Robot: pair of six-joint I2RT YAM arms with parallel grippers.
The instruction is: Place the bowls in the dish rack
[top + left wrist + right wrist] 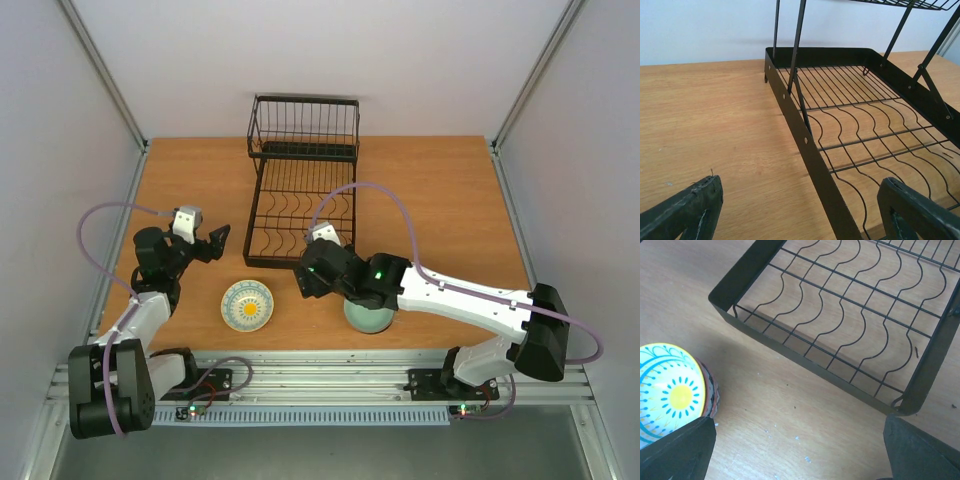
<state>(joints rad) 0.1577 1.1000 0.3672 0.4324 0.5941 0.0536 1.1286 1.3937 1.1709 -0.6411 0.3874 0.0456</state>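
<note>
While left hand and right hand gape empty: one blue-and-yellow patterned round bowl; one celadon-green round bowl; one black wire dish rack, long axis near-to-far, basket end far.

The top external camera looks steeply down from behind the bases, taking in the whole table. Each wrist camera sits low and close, facing ahead between its own fingers; all three share the dish rack.
</note>
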